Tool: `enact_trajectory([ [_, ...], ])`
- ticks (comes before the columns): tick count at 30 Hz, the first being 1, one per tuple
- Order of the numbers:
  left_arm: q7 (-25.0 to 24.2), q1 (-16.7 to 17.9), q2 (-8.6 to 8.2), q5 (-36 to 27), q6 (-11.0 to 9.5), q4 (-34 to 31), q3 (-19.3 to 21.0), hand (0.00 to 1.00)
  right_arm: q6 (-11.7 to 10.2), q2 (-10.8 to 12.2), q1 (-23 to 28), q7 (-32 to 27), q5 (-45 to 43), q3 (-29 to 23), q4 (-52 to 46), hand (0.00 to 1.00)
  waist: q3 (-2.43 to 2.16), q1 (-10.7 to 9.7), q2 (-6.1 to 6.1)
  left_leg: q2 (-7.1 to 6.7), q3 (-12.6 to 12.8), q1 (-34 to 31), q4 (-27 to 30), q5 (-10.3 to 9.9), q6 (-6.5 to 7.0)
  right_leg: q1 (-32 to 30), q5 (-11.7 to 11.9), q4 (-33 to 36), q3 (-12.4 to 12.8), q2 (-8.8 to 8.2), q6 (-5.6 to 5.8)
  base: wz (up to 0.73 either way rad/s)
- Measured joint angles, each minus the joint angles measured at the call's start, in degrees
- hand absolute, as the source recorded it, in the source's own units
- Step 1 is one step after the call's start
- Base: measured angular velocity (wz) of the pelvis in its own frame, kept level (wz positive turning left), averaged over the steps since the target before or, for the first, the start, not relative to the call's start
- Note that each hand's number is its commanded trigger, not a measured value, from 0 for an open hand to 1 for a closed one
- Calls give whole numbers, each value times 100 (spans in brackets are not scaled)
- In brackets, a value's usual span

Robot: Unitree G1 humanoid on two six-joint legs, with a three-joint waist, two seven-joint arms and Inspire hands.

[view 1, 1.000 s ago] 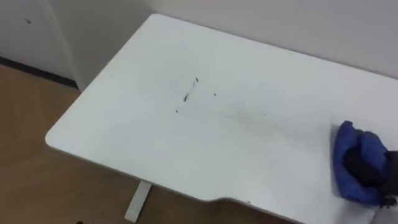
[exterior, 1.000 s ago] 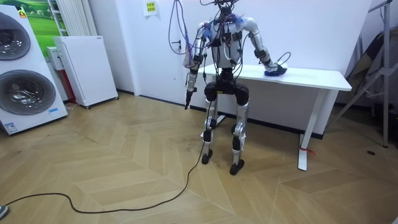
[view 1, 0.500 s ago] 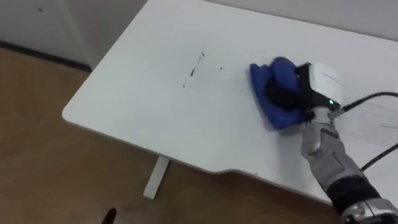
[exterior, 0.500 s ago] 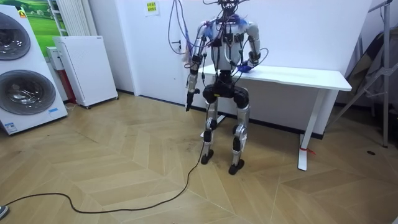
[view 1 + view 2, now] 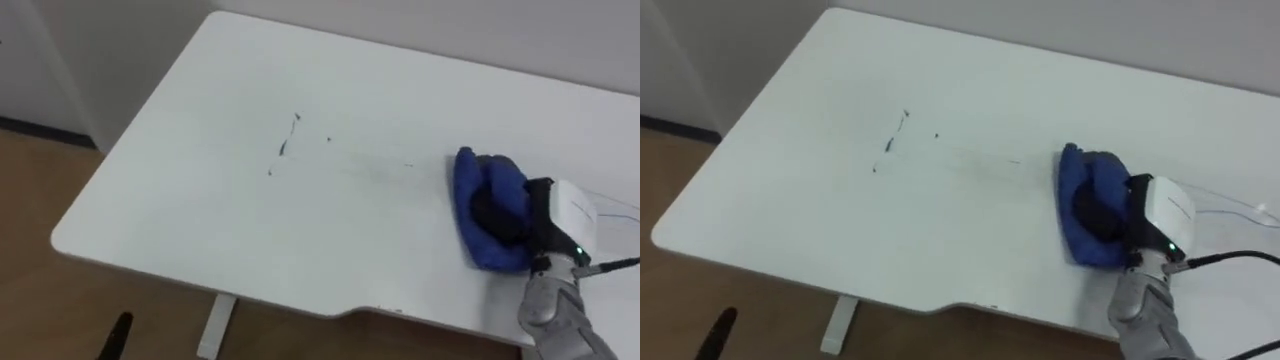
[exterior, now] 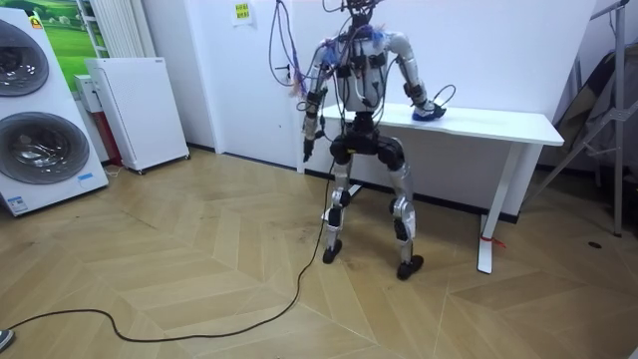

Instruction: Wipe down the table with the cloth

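The white table carries a few short dark marks near its left middle. A bunched blue cloth lies on the tabletop toward the right, well clear of the marks. My right hand rests on the cloth with its dark fingers curled into the folds, pressing it on the surface. The right eye view has the same cloth, hand and marks. My left hand hangs at my side with straight fingers, away from the table. I stand at the table's front, legs apart.
The table's left corner and front edge border wooden floor; a pale wall runs behind. A table leg shows under the front edge. Washing machines and a white cabinet stand at the room view's left, a folded rack at its right.
My right hand swept the blue cloth left toward the marks, then back right to where it lies now. I stepped into a wider stance, and the eye views shifted.
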Motion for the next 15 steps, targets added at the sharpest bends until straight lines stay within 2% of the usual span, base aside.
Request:
enact_trajectory([
  [1, 1, -112, -53, -31, -1, 15, -31, 0, 49, 7, -148, 70, -145, 186, -107, 100, 10, 106, -68, 77, 48, 14, 28, -25, -152, -52, -9, 176, -61, 72, 145, -40],
  [2, 1, -147, -107, -39, -1, 33, -31, 0, 137, 8, -246, 135, -176, 300, -219, 100, 19, 224, -66, 163, 139, 45, 20, -37, -236, -132, -106, 255, -75, 116, 294, -79],
  [3, 0, -213, -251, -37, -9, 78, -31, 0, 334, 1, -547, 245, -385, 552, -362, 100, 55, 448, 1, 366, 168, 100, -16, -24, -421, -319, -262, 475, -113, 326, 185, -88],
  [4, -30, -272, -338, -39, -45, 171, -38, 0, 466, 18, -871, 384, -614, 795, -504, 100, 104, 560, 65, 526, 162, 100, -115, 56, -597, -542, -396, 749, -215, 479, -17, -73],
  [5, -46, -290, -365, -40, -51, 213, -42, 0, 496, 23, -1008, 439, -727, 907, -563, 100, 112, 602, 68, 602, 153, 90, -168, 109, -679, -642, -469, 886, -288, 518, -110, -24],
  [6, -88, -285, -413, -41, -51, 231, -36, 0, 488, 26, -1252, 546, -953, 1045, -635, 100, 133, 603, 53, 731, 135, 68, -226, 229, -812, -794, -659, 1130, -417, 581, -256, 17],
  [7, -148, -242, -456, -42, -48, 226, -49, 0, 458, 17, -1337, 607, -1032, 1051, -651, 100, 155, 587, 41, 803, 130, 41, -280, 372, -861, -838, -844, 1310, -512, 612, -345, 35],
  [8, -161, -206, -464, -44, -43, 205, -86, 0, 456, 16, -1329, 624, -1045, 1050, -651, 100, 155, 585, 33, 820, 130, 26, -287, 451, -859, -833, -939, 1362, -548, 614, -371, 59],
  [10, -241, 187, -458, -173, -41, -42, -152, 0, 429, -132, -1097, 671, -1069, 1004, -674, 100, 155, 487, 20, 854, 159, -54, -295, 745, -777, -758, -1234, 1484, -657, 632, -441, 67],
  [11, -248, 314, -454, -191, -41, -104, -140, 0, 392, -186, -994, 671, -1057, 957, -686, 100, 155, 448, 21, 852, 179, -68, -296, 813, -736, -748, -1272, 1474, -651, 652, -453, 61],
  [13, -261, 803, -418, -185, -24, -216, -47, 0, 168, -282, -276, 555, -973, 480, -937, 100, 154, 234, 46, 729, 193, -31, -265, 865, -681, -512, -1353, 1318, -610, 769, -488, 56],
  [14, -263, 897, -419, -165, -15, -216, 18, 0, 97, -277, -68, 498, -918, 340, -964, 100, 154, 168, 47, 667, 195, 7, -269, 860, -673, -414, -1353, 1225, -596, 814, -488, 56],
  [15, -260, 1090, -422, -103, -12, -217, 132, 0, -49, -264, 327, 405, -791, 79, -1043, 100, 151, 52, 37, 508, 209, 102, -276, 828, -613, -238, -1348, 1033, -497, 894, -494, 42],
])
